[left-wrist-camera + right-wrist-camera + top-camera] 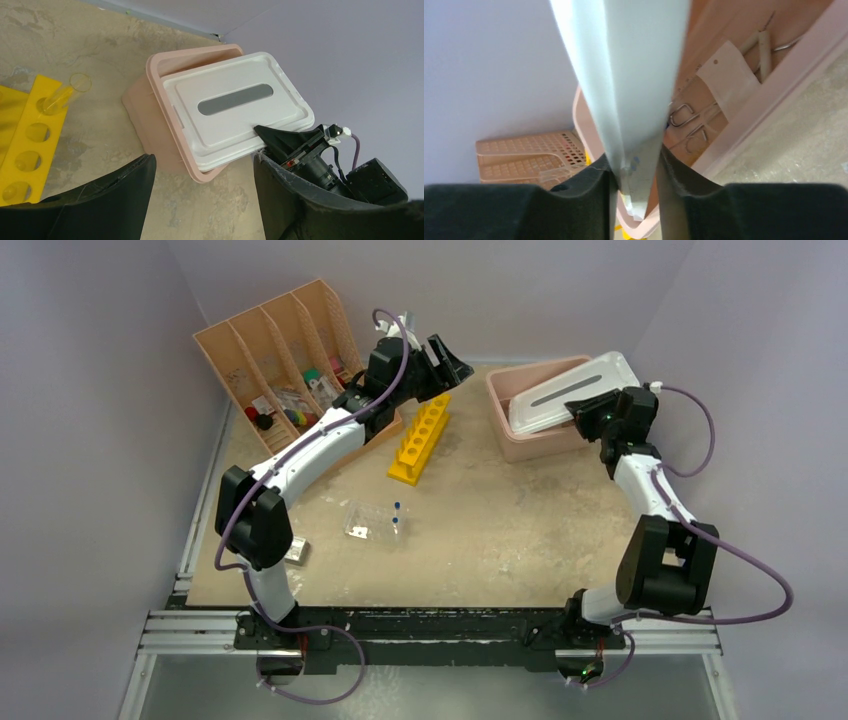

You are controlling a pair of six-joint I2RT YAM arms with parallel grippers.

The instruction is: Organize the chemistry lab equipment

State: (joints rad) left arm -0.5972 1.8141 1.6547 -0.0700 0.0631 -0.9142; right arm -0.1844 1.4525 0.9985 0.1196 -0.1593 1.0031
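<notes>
My right gripper (588, 410) is shut on the edge of the white lid (570, 390) and holds it tilted over the pink tub (505, 435). In the right wrist view the gripper (634, 175) pinches the lid (624, 75). Inside the tub lie metal tongs (689, 122), a white packet (729, 75) and a wire triangle (764, 47). My left gripper (450, 365) is open and empty, raised above the table by the rack's far end; it also shows in the left wrist view (205, 165). A clear item with blue tips (373, 520) and a silver blister sheet (296, 550) lie on the table.
A yellow test-tube rack (420, 440) stands mid-table with a clear tube (65, 92) in it. The peach slotted organizer (275, 355) with small items stands at the back left. Walls close in the back and both sides.
</notes>
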